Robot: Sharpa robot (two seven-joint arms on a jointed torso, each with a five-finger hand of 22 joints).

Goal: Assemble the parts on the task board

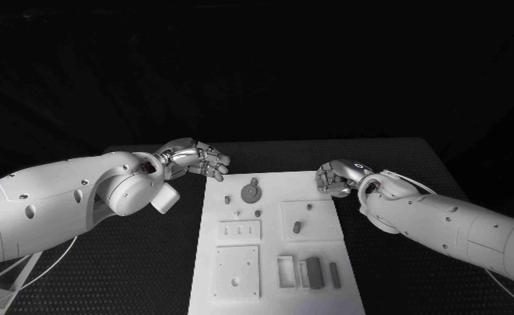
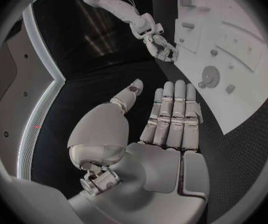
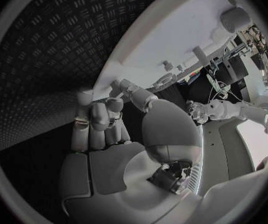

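Left hand (image 1: 196, 159) hovers w/ fingers spread, empty, at far-left corner of white board (image 1: 276, 285); right hand (image 1: 341, 178), fingers curled together on nothing, touches far-right edge. Grey parts (image 1: 249, 193) lie on board.

You will find no readable text, label, brand, number or sign anywhere here. The task board (image 1: 273, 255) carries only plain recesses and small parts, with no printing you can make out. The white arm shells show round marks, not letters.
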